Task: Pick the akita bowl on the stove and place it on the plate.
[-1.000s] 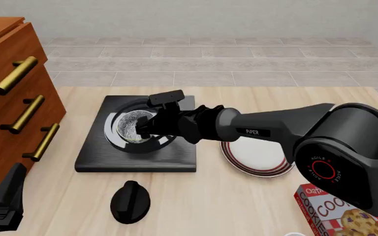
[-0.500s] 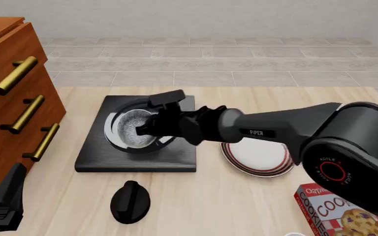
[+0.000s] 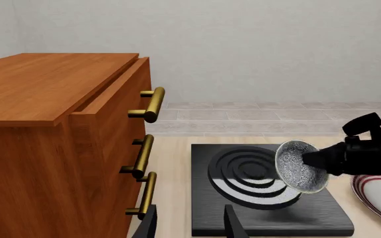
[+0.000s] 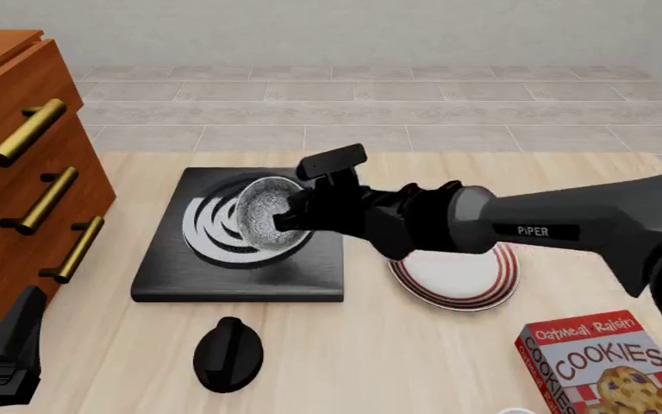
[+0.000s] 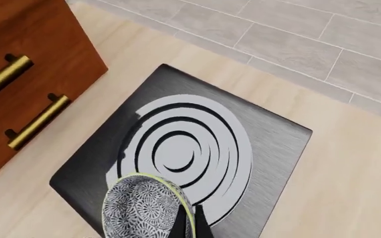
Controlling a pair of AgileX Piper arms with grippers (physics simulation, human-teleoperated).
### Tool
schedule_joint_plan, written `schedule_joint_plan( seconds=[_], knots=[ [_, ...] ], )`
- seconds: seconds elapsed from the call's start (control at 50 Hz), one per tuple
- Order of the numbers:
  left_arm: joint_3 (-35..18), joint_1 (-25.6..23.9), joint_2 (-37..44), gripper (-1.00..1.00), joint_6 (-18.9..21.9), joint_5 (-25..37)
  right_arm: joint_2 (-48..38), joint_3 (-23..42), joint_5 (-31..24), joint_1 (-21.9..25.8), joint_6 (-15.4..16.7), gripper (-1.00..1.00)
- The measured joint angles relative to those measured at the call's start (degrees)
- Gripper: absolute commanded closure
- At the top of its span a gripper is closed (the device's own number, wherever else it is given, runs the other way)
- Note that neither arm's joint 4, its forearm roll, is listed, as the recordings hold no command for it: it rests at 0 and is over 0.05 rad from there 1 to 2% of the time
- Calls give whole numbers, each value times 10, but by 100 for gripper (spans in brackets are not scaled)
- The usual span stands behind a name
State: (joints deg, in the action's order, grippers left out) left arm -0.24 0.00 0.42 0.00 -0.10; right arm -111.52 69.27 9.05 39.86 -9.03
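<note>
The akita bowl (image 4: 266, 212), small and speckled grey-white inside, hangs tilted on its side above the stove (image 4: 159, 280), gripped at its rim by my right gripper (image 4: 293, 213). The left wrist view shows the same bowl (image 3: 299, 166) lifted off the stove (image 3: 270, 218), held by the right gripper (image 3: 313, 159). In the right wrist view the bowl (image 5: 144, 209) sits at the fingers with the burner rings of the stove (image 5: 277, 144) below. The plate (image 4: 458, 280), white with red rings, lies right of the stove, partly under the arm. My left gripper (image 3: 190, 225) stands open near the cabinet, away from everything.
A wooden drawer cabinet (image 4: 21, 172) with brass handles stands at the left. A black oval knob (image 4: 228, 354) lies in front of the stove. A cookie box (image 4: 602, 366) sits at the front right corner.
The right gripper has lifted the bowl off the burner rings and carried it a little to the right, tipping it on its side. The left arm has not moved.
</note>
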Motion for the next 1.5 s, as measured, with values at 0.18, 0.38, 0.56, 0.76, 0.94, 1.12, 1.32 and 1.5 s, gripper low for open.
schedule_joint_plan(
  seconds=[0.18, 0.38, 0.56, 0.76, 0.94, 1.12, 1.32, 1.5],
  knots=[
    [0, 0, 0, -100, 0, 0, 59, -49, 17, -24, -4, 100],
    [0, 0, 0, -100, 0, 0, 113, -92, 25, -57, -4, 100],
    [0, 0, 0, -100, 0, 0, 161, -142, 42, -97, -14, 100],
    [0, 0, 0, -100, 0, 0, 206, -205, 72, -152, -31, 100],
    [0, 0, 0, -100, 0, 0, 227, -249, 91, -194, -34, 100],
    [0, 0, 0, -100, 0, 0, 228, -280, 106, -237, -25, 100],
    [0, 0, 0, -100, 0, 0, 214, -297, 113, -274, -2, 100],
    [0, 0, 0, -100, 0, 0, 176, -307, 134, -295, 20, 100]
  ],
)
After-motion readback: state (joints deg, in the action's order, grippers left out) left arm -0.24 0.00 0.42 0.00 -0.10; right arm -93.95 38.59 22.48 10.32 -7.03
